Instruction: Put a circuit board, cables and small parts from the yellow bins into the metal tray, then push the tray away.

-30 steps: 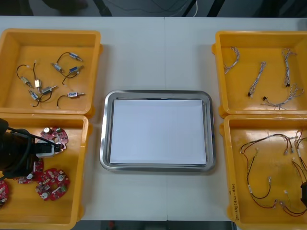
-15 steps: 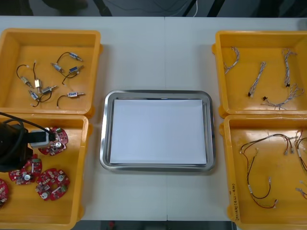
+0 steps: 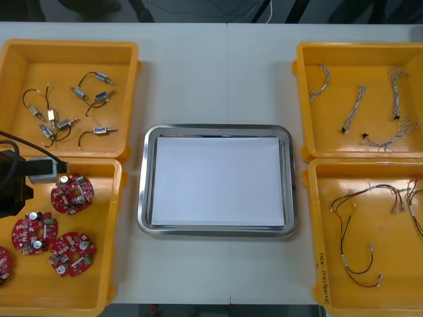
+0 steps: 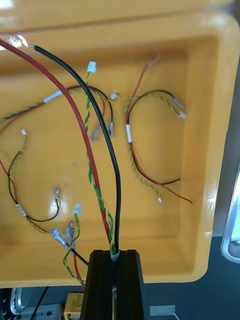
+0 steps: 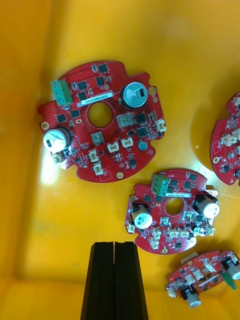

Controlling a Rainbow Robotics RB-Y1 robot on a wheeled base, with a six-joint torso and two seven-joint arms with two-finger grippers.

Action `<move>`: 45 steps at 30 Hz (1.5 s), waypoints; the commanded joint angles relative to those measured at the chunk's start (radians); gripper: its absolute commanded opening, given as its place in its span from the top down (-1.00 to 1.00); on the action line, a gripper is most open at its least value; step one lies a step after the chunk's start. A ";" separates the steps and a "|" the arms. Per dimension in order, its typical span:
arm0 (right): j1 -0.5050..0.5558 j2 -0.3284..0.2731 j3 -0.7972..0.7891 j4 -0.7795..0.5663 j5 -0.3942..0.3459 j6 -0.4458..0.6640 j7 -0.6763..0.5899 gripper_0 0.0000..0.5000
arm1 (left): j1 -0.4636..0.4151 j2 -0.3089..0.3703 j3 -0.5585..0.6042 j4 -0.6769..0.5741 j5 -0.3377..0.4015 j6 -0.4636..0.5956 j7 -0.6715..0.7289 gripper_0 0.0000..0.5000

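Observation:
Several round red circuit boards (image 3: 71, 193) lie in the near-left yellow bin (image 3: 109, 264). My left arm (image 3: 12, 188) hangs over that bin's far-left corner. Its gripper (image 5: 115, 243) is shut on nothing and held above the bin floor, with one board (image 5: 102, 122) ahead of its tips and another board (image 5: 172, 210) to one side. My right gripper (image 4: 115, 252) is shut on a red and yellow cable (image 4: 95, 170) with a black strand, lifted above the near-right bin (image 4: 210, 150). The metal tray (image 3: 141, 198), white inside, sits at the table's middle.
Small metal parts (image 3: 63, 123) with black leads lie in the far-left bin (image 3: 129, 79). Twisted blue and white cables (image 3: 353, 109) lie in the far-right bin (image 3: 301, 79). More red and yellow cables (image 3: 357, 264) rest in the near-right bin (image 3: 316, 264).
My left arm has drawn back to the left, uncovering the circuit boards. My right gripper has left the front view's bottom right corner.

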 commanded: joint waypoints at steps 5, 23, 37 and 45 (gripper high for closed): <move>-0.229 -0.068 0.108 -0.030 -0.017 0.036 0.063 1.00 | 0.012 -0.007 0.017 -0.017 -0.007 0.014 -0.129 -0.93; -0.620 -0.054 0.459 -0.053 -0.098 0.036 0.110 1.00 | 0.049 -0.007 0.003 -0.059 -0.019 -0.003 -0.129 -1.00; -0.807 0.014 0.702 -0.122 -0.035 0.036 0.132 1.00 | 0.052 -0.005 -0.112 -0.049 -0.094 -0.115 -0.103 -1.00; -0.887 0.040 0.798 -0.122 -0.015 0.043 0.144 1.00 | 0.052 -0.007 -0.161 -0.031 -0.114 -0.159 -0.091 -1.00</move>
